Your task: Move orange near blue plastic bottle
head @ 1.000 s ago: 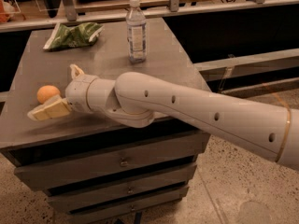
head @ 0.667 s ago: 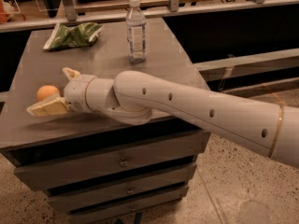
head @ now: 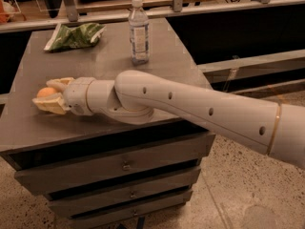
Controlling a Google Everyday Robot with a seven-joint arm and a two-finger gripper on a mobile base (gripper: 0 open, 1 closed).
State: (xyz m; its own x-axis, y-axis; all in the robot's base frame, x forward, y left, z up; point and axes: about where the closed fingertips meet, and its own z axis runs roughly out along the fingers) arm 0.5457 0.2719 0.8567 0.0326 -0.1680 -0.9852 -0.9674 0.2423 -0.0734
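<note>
The orange (head: pixel 45 92) rests on the grey cabinet top (head: pixel 95 56) near its left edge. My gripper (head: pixel 44 93) reaches in from the right and is shut on the orange, with one cream finger (head: pixel 58 84) behind it and one in front. The blue plastic bottle (head: pixel 138 30), clear with a white cap and a pale label, stands upright at the back middle of the top, well away to the right of the orange.
A green snack bag (head: pixel 74 35) lies at the back left of the top. My thick white arm (head: pixel 200 111) crosses the front right of the cabinet. Drawers (head: pixel 124 168) face front. A dark shelf and rail run behind.
My gripper has slid left so that its fingers now lie on either side of the orange and have narrowed onto it. The orange and the bottle have not moved.
</note>
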